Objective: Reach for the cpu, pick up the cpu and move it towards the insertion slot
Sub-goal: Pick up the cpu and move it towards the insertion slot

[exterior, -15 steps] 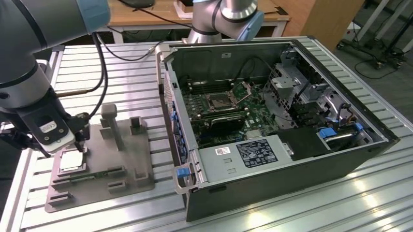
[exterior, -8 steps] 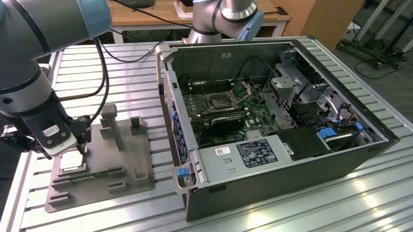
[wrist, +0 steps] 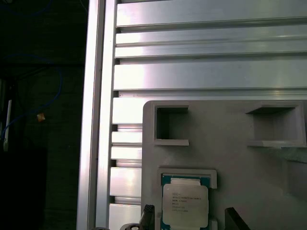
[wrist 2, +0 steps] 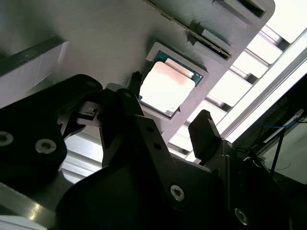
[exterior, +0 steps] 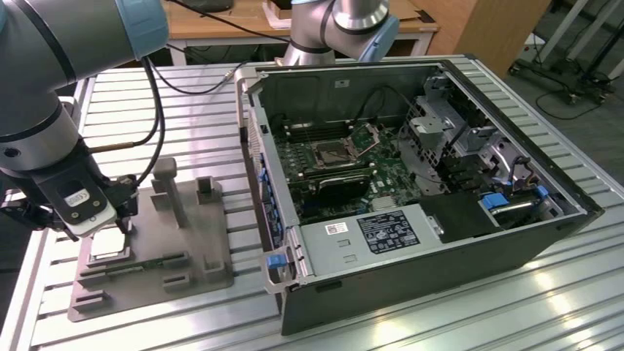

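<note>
At the exterior view's left, the robot arm (exterior: 39,131) bends down over the grey plastic tray (exterior: 210,245), which lies on the slatted aluminium table (exterior: 166,102). Its gripper (wrist 2: 170,98) hangs just above a recess near the tray's edge. The cpu (wrist 2: 169,87) lies flat in that recess, silvery top up, framed by the recess walls. In both wrist views the fingers (wrist 2: 206,132) stand apart, one on either side of the cpu, gripping nothing; whether they touch the chip's edges I cannot tell. To the tray's right in the exterior view, apart from it, lies the open computer case (exterior: 410,285). Inside it, on the green motherboard (exterior: 390,175), the insertion slot (exterior: 332,153) sits with its hinged metal plate (exterior: 370,135) raised and its dark centre exposed.
</note>
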`<state>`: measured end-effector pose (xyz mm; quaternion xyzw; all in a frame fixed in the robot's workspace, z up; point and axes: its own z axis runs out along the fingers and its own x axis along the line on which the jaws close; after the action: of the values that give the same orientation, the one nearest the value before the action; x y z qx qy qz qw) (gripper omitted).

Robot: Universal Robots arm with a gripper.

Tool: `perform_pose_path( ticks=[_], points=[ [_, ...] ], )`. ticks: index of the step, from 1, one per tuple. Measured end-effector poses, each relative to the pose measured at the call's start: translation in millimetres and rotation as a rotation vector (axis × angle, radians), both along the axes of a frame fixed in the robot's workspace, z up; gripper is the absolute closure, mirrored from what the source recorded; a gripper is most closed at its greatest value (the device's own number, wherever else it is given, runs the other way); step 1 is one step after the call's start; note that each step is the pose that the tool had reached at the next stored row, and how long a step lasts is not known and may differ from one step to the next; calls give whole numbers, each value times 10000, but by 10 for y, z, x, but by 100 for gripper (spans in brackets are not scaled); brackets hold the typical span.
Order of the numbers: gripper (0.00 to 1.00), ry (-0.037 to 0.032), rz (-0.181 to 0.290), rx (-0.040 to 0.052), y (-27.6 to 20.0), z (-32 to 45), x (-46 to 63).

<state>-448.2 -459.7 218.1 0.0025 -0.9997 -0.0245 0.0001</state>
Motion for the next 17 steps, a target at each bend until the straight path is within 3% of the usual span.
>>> perform_pose_path(
  ticks=[6,17],
  points=[
    [33,-3,-1,4,-1,-19,0],
    [33,0,0,28,-2,-216,0]
  ],
)
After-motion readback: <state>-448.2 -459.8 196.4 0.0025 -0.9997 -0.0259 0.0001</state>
